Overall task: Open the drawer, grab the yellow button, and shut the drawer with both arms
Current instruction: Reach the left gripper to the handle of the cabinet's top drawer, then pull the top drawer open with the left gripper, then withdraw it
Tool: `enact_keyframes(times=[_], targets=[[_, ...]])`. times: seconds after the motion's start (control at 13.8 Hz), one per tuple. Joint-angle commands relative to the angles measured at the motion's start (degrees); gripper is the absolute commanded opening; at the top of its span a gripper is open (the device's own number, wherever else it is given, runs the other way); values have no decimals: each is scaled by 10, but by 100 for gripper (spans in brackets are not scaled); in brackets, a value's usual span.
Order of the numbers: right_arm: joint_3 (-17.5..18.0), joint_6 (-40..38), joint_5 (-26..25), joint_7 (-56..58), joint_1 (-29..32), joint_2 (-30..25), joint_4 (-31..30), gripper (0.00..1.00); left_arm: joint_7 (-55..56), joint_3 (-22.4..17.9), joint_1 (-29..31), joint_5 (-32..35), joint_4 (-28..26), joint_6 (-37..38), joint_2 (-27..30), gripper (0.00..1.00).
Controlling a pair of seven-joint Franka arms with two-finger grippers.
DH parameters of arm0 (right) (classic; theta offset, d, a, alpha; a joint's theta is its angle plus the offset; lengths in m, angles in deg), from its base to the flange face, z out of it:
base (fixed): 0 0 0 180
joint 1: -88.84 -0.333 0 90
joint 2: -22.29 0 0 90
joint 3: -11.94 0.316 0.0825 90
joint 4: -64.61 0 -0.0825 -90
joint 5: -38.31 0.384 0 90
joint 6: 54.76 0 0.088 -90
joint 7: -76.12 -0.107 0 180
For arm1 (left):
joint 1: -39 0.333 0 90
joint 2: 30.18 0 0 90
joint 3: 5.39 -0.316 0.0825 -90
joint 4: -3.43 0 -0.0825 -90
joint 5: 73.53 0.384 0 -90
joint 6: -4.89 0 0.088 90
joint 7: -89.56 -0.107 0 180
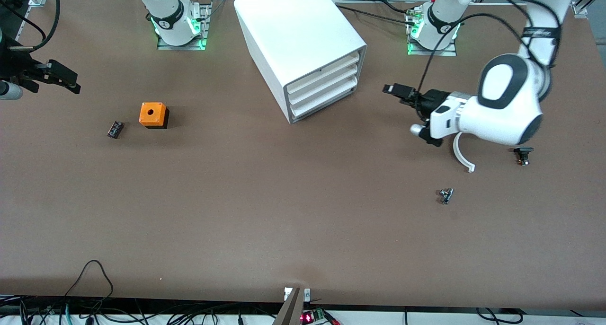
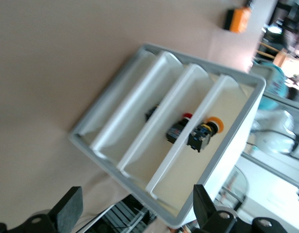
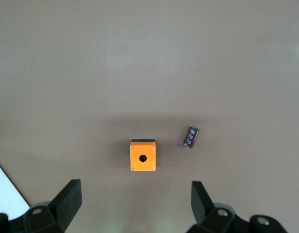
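Observation:
The white cabinet [image 1: 303, 36] stands between the two bases, and its top drawer [image 1: 326, 72] is shut like the two below. My left gripper [image 1: 400, 98] hangs open in the air in front of the drawers, holding nothing. In the left wrist view [image 2: 137, 201] its fingers frame the drawer fronts. The top drawer [image 2: 178, 160] shows the button [image 2: 206, 131] through its scooped front, with an orange cap and a black and blue body. My right gripper [image 1: 71, 81] waits open over the right arm's end of the table, and the right wrist view [image 3: 137, 201] shows nothing between its fingers.
A red-capped part [image 2: 181, 127] lies in the middle drawer. An orange cube with a hole [image 1: 153, 115] [image 3: 143, 155] and a small dark cylinder [image 1: 115, 128] [image 3: 191, 137] lie near the right gripper. A white curved piece [image 1: 461, 154], a black part [image 1: 522, 154] and a grey metal part [image 1: 445, 195] lie near the left arm.

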Motion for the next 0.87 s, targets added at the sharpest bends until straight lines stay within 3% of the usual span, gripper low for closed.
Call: enact_keyframes(times=[0.0,0.29,0.44,0.51,0.8], targets=[[7,-5,2,-6,2,-6,4,100,-39,59,4,-48,-63,-49,11,100],[4,-33,1,-4,3,-7,16,100,-38,138,2,-82,-96,-157,8,98],[4,-32,0,-4,2,-6,22,100,-37,144,2,-91,-107,-162,8,94],[4,-33,0,-3,3,-6,26,100,-38,144,1,-94,-116,-162,10,86],[3,-33,-1,2,4,-6,26,100,-37,179,0,-95,-137,-163,12,35]])
